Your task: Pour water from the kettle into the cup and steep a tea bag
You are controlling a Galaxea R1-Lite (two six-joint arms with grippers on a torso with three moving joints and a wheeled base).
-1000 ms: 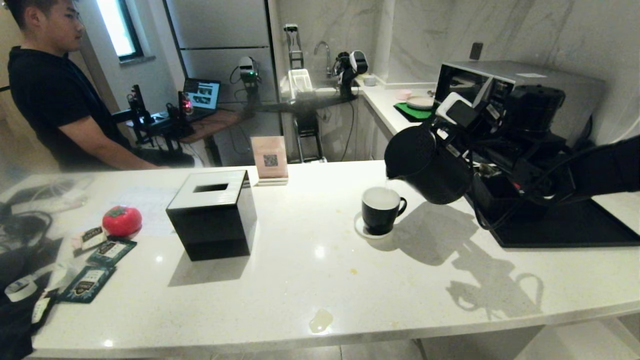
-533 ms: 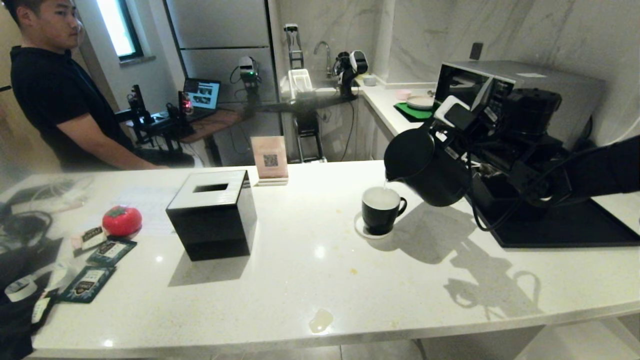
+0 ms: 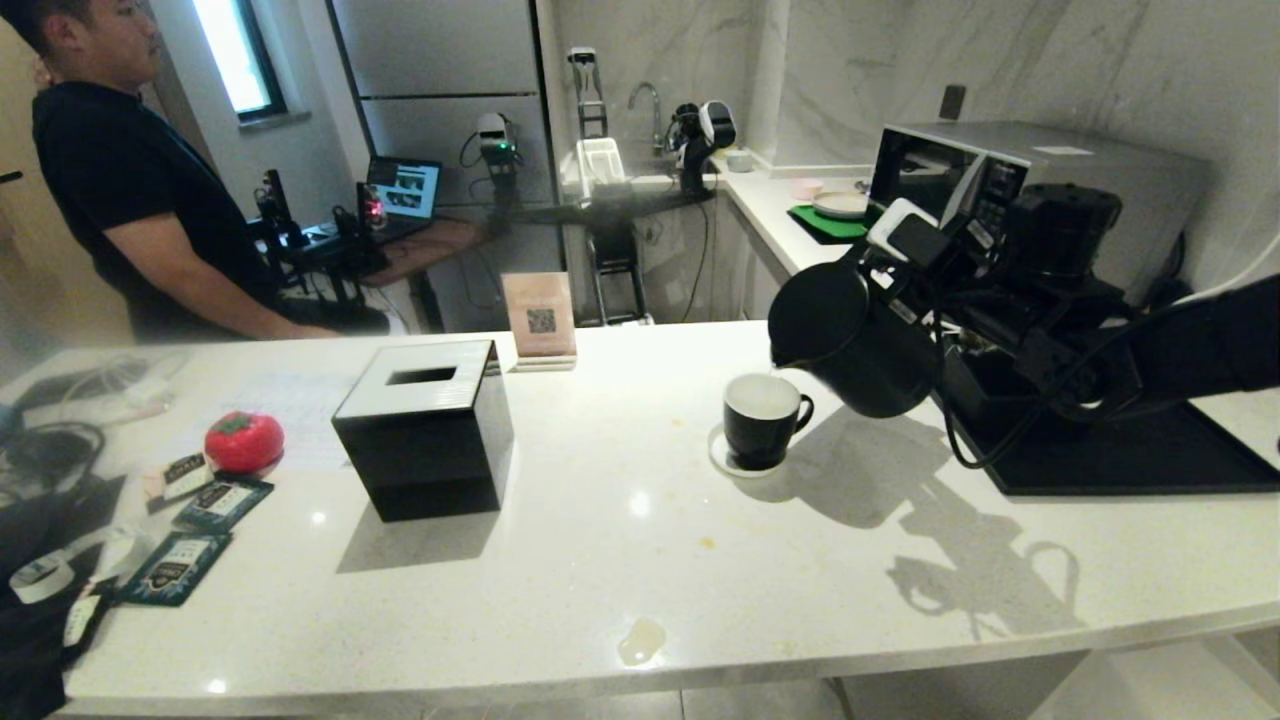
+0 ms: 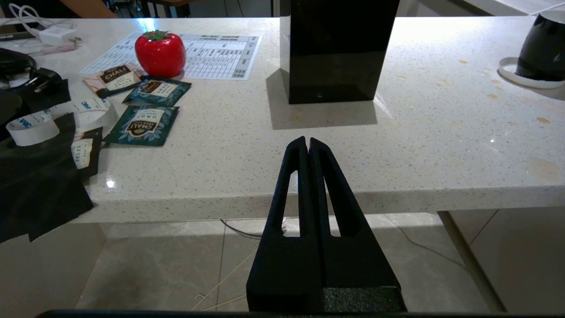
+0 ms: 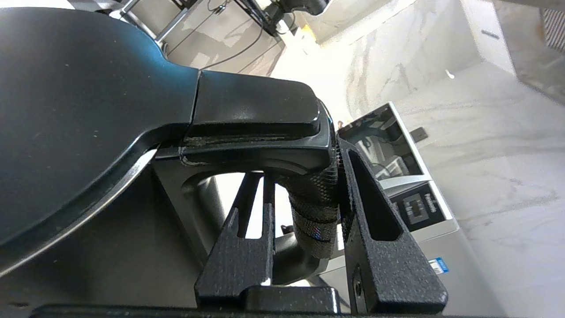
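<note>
The black kettle [image 3: 850, 340] hangs tilted over the counter, its spout just above the rim of the cup [image 3: 762, 420]. The black cup, white inside, stands on a small white coaster [image 3: 722, 455]. My right gripper [image 5: 304, 176] is shut on the kettle's handle [image 5: 313, 207], one finger on each side of it. My left gripper [image 4: 305, 141] is shut and empty, in front of and above the counter's front edge. Dark green tea bag sachets [image 3: 175, 565] [image 4: 143, 123] lie at the counter's far left. The cup [image 4: 543, 48] also shows in the left wrist view.
A black cube tissue box [image 3: 425, 425] stands mid-counter, left of the cup. A red tomato-shaped object [image 3: 243, 440] and tape rolls lie by the sachets. A black tray [image 3: 1130, 455] and a microwave [image 3: 1000, 170] are at the right. A person [image 3: 120, 200] stands beyond the counter's left end.
The thin stream of water from the spout into the cup no longer shows. The kettle has hardly moved. The person has shifted a little.
</note>
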